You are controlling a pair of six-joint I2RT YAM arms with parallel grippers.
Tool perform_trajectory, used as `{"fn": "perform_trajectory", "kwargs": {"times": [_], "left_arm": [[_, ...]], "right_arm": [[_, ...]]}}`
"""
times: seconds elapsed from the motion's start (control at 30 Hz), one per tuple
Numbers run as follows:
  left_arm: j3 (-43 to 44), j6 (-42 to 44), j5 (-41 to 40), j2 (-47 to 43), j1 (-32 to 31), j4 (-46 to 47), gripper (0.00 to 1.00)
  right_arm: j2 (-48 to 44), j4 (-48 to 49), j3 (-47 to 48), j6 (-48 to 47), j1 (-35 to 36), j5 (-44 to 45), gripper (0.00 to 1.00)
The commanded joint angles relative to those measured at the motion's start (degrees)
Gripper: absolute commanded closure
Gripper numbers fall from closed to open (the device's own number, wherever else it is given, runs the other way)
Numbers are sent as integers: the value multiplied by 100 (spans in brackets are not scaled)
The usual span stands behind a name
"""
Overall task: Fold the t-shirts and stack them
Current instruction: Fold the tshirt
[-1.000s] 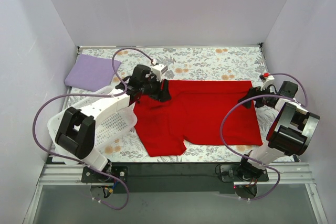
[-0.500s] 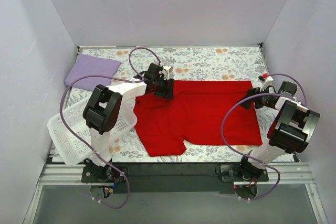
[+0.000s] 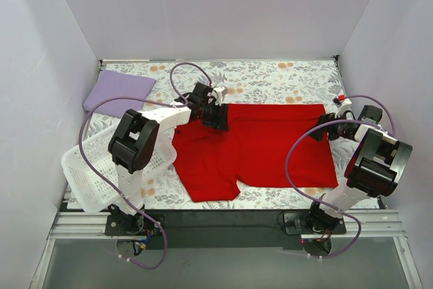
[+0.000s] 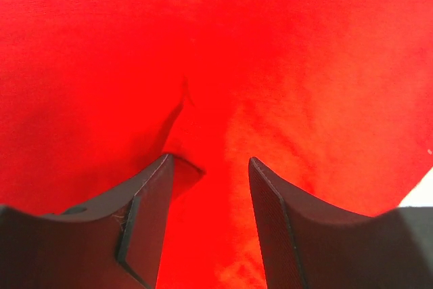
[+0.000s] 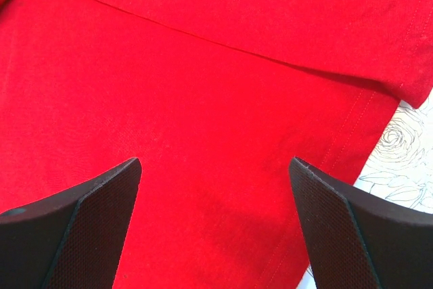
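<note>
The red t-shirt (image 3: 270, 143) lies spread out on the middle of the floral tablecloth. My left gripper (image 3: 220, 120) is low over its back left part. In the left wrist view the gripper (image 4: 210, 160) stands open, its jaws partly apart over red cloth (image 4: 270, 45), with a small raised crease at the left fingertip (image 4: 159, 187). My right gripper (image 3: 322, 128) hovers at the shirt's right edge. In the right wrist view it (image 5: 215, 160) is wide open above flat red fabric (image 5: 203, 65) near a stitched hem. The lavender t-shirt (image 3: 118, 91) lies folded at the back left.
A white perforated basket (image 3: 95, 170) sits at the near left, partly under the left arm. Pale walls close in the table on three sides. Floral tablecloth (image 5: 406, 160) shows just past the shirt's hem on the right.
My left arm swung in and its gripper moved right along the red shirt's back edge, to the cloth further in from the back left corner. The right arm has barely moved.
</note>
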Motion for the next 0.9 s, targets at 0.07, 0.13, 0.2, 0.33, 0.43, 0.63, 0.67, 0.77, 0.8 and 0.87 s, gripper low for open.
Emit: {"fn": "perform_trajectory", "kwargs": {"times": [0.07,0.13,0.2,0.33,0.43,0.63,0.67,0.77,0.8,0.87], "left_arm": [[-99,178,801,-138,-200,320,53],[-116,179,1048,-69,-209,311,53],[-143,170,1312,2,-209,285,53],[-213,144,1445,-41,-209,258,53],[-274,100,1288,-348,-209,346,53],[-1011,-216,-299,-2018,-157,1154,48],[-1074,-278,-461,-2185,-43,1137,47],[-1249,-550,-848,-2520,342,875,44],[-1320,-638,-918,-2564,466,821,43],[-1548,-866,-954,-2669,895,812,43]], "right_arm": [[0,-141,235,-102,-25,-124,4],[0,-141,244,-120,-25,-133,4],[-18,-185,253,-164,-25,-116,4],[-88,-360,288,-357,-25,-124,4],[-158,-641,376,-646,-25,-116,4],[-395,-897,508,-841,-25,104,3],[-404,-897,560,-736,-25,148,3],[-308,-888,736,-446,-25,280,5],[-169,-888,919,-202,-16,419,7],[34,-888,1183,54,-7,543,13]]}}
